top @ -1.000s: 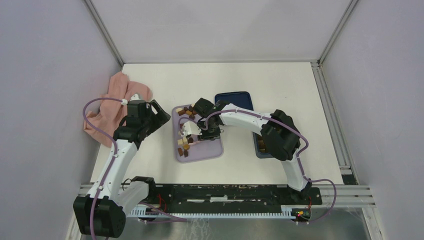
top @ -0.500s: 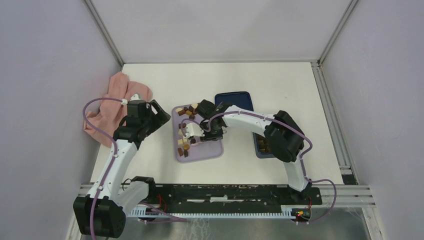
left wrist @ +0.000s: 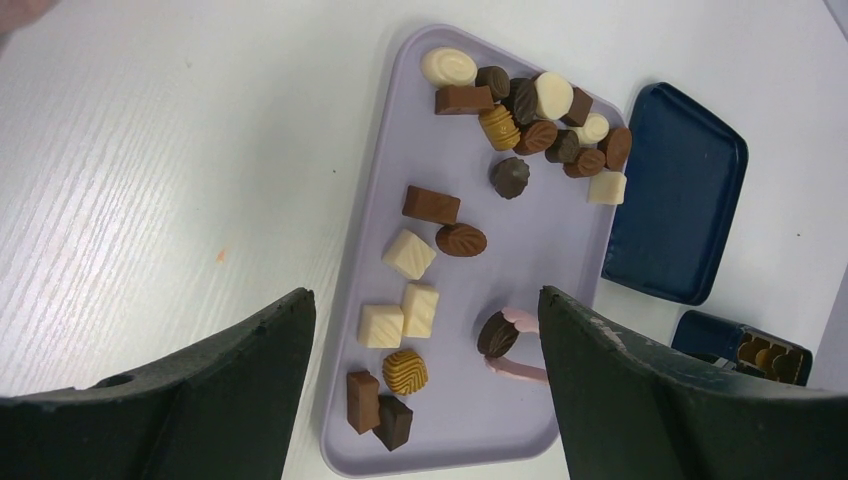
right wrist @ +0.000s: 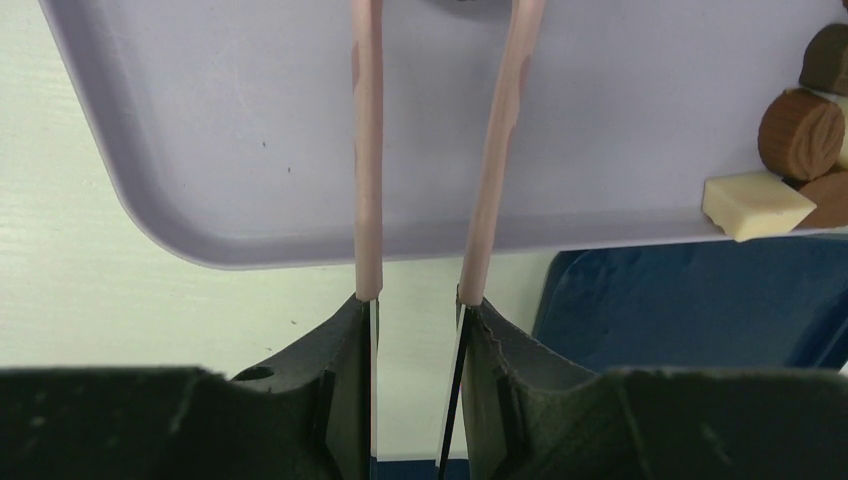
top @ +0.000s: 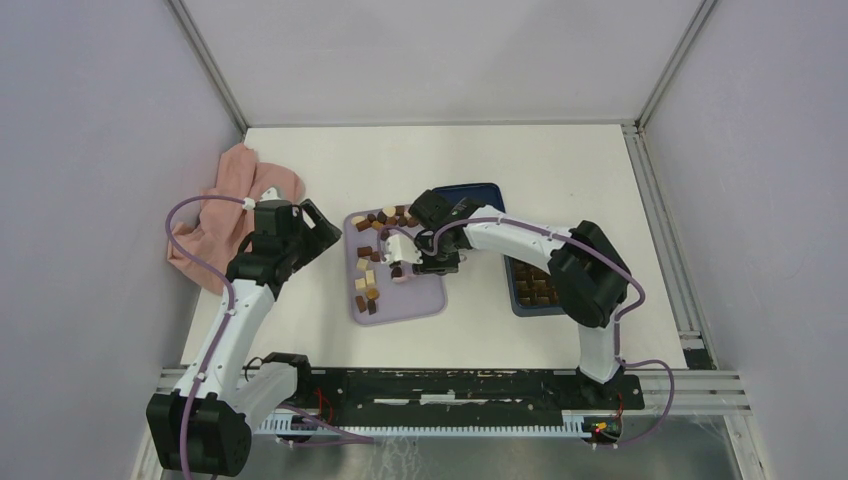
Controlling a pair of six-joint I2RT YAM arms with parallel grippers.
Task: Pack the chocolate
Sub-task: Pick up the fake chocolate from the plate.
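The right gripper (right wrist: 415,310) clamps pink tongs (right wrist: 368,150), whose tips pinch one dark chocolate piece (left wrist: 497,334) near the lilac tray's (left wrist: 560,250) middle. Other chocolate pieces (left wrist: 520,100) lie clustered at its 12 o'clock end and scattered toward 8 o'clock. The left gripper (left wrist: 420,310) hangs wide open at the tray's 10 o'clock.

Only the far strip of the worktop (top: 520,160), beyond the trays, lies open. The right arm (top: 510,235) stretches over the right side of the lilac tray (top: 425,300), its pink tongs (left wrist: 520,372) poking down mid-tray, so that lane's blocked. Chocolates (left wrist: 530,110) crowd the tray's far end. Left of the tray, bare worktop; pink cloth (top: 215,225) bunched beyond the left end effector (left wrist: 420,300).
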